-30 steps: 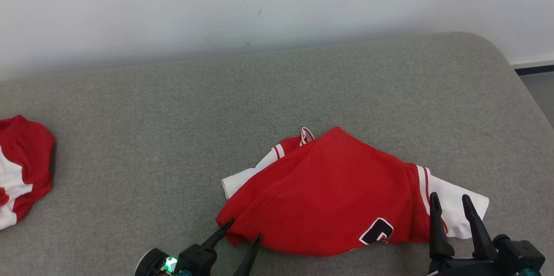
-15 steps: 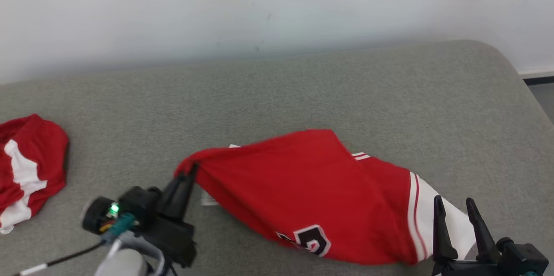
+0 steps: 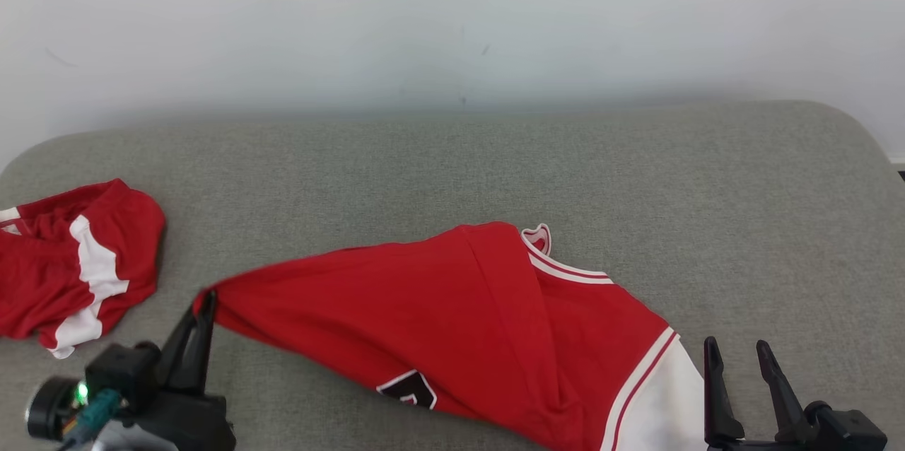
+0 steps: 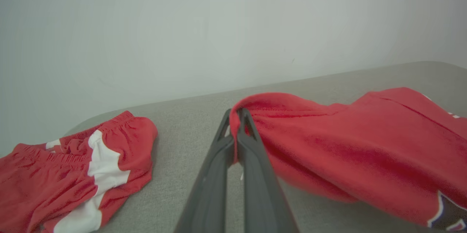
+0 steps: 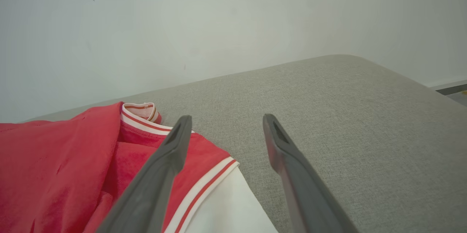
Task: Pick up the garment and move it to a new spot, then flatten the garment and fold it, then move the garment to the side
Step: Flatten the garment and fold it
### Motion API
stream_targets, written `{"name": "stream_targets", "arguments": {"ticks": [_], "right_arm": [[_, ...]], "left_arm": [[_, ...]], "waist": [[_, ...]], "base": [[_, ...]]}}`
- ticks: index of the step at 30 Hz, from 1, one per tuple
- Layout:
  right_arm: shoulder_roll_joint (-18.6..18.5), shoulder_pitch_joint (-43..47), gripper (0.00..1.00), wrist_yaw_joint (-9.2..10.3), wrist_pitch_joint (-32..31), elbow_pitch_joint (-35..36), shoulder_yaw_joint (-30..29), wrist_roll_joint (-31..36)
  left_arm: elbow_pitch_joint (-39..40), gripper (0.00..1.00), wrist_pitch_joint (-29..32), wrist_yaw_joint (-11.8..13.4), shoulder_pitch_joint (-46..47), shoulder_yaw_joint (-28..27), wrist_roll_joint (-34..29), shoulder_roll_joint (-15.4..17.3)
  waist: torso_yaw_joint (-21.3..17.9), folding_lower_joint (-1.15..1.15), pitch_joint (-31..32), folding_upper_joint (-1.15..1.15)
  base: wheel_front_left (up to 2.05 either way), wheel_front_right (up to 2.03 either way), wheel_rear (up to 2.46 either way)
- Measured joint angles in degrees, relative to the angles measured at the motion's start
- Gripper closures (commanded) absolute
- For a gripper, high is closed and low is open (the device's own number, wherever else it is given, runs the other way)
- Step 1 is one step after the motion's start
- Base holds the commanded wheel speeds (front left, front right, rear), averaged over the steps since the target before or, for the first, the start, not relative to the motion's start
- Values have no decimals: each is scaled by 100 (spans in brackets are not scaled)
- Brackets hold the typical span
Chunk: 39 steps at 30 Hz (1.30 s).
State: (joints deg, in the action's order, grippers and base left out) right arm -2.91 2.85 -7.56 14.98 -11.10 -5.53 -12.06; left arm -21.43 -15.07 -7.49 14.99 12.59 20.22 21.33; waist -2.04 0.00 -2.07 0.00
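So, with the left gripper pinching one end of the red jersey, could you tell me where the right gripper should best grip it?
Probably the white sleeve, at its outer edge. It lies on the cushion just left of the open right gripper, opposite the corner the left gripper pinches. Coming in low from the right should let the red jersey stretch flat.

Grey cushion (image 3: pixel 424 168) bears red jersey (image 3: pixel 438 317) and red shorts (image 3: pixel 42 281).
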Motion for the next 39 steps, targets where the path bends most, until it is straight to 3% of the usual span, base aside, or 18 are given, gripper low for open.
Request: {"name": "stream_targets", "arguments": {"ticks": [1, 2, 3, 4, 14, 24, 31, 39], "right_arm": [[-2, 10, 0, 0, 0, -15, 2, 1], [-1, 19, 0, 0, -1, -30, 3, 1], [-1, 24, 0, 0, -1, -38, 8, 1], [0, 24, 0, 0, -1, -44, 11, 2], [0, 24, 0, 0, 0, -97, -3, 9], [-2, 4, 0, 0, -1, -207, 23, 8], [-1, -59, 0, 0, 0, -300, 16, 52], [-2, -179, 0, 0, -1, -345, 47, 48]], "left_arm": [[-66, 100, 1, 0, -73, 8, -9, -25], [-129, 73, 1, 0, -135, 9, -26, -59], [-160, 13, 1, 0, -181, -15, -43, -98], [-177, 0, 1, 0, -202, -59, -58, -137], [396, 0, 0, 0, -519, -938, -265, -616], [979, 0, 0, -1, -1135, -1201, -591, -1298], [971, 0, 0, -1, -1450, -1129, -710, -1604], [743, 0, 1, -1, -995, -127, -712, -1688]], "waist": [[18, 0, 9, 0], [34, 0, 16, 0], [48, 0, 22, 0], [62, 0, 22, 0], [133, 0, 14, 0], [71, 0, -32, 0], [60, 0, -101, 0], [60, 0, -207, 0]], "base": [[0, 0, 0], [0, 0, 0], [0, 0, 0], [0, 0, 0], [0, 0, 0], [0, 0, 0], [0, 0, 0], [0, 0, 0]]}}
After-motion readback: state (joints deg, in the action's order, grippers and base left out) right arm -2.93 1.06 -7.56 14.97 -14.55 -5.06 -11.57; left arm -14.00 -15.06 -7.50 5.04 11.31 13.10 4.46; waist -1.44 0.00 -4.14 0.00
